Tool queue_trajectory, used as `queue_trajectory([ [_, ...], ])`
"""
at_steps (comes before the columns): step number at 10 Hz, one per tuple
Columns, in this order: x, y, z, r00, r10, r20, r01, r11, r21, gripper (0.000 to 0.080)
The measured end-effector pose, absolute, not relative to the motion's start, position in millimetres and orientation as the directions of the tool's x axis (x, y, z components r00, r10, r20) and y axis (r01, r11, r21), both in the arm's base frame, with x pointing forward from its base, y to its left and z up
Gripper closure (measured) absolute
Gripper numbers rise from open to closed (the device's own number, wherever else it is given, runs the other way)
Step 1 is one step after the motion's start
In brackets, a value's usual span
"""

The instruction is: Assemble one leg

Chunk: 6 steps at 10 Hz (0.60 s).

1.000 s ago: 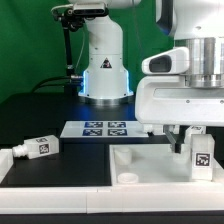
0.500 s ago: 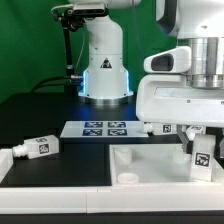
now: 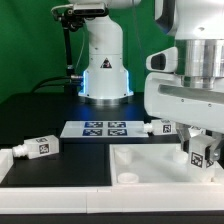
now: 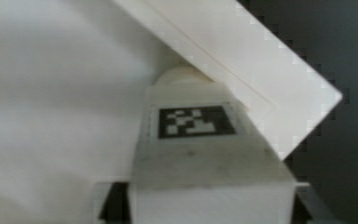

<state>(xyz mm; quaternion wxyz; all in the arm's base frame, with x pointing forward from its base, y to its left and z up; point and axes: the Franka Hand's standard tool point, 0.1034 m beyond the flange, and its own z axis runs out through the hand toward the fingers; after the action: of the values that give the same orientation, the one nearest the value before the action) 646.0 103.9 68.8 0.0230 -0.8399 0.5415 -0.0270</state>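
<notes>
My gripper (image 3: 199, 143) is at the exterior view's right, shut on a leg (image 3: 201, 154), a small white peg with a black-and-white tag. It holds the leg slightly tilted over the right end of the large white frame (image 3: 140, 166). In the wrist view the leg (image 4: 197, 130) runs out from between the dark fingers (image 4: 115, 201), its rounded end close to the frame's edge (image 4: 247, 60). I cannot tell whether it touches the frame. A second leg (image 3: 31, 148) lies on the table at the left. A third (image 3: 160, 127) lies behind the frame.
The marker board (image 3: 103, 128) lies flat behind the frame. A white robot base (image 3: 105, 60) with a blue light stands at the back. A round socket (image 3: 127, 178) shows in the frame's front edge.
My gripper has turned with the leg, which now sits a little tilted. The third leg behind the frame has come further into view.
</notes>
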Motion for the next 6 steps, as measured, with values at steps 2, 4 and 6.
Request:
queue_trajectory([
  [2, 643.1, 101.9, 68.6, 0.094, -0.995, -0.024, -0.993, -0.092, -0.071, 0.0514],
  [4, 640.9, 103.4, 68.4, -0.053, -0.998, -0.029, -0.996, 0.055, -0.073, 0.0514],
  [6, 640.4, 103.2, 67.8, 0.058, -0.998, -0.019, -0.996, -0.056, -0.073, 0.0488],
])
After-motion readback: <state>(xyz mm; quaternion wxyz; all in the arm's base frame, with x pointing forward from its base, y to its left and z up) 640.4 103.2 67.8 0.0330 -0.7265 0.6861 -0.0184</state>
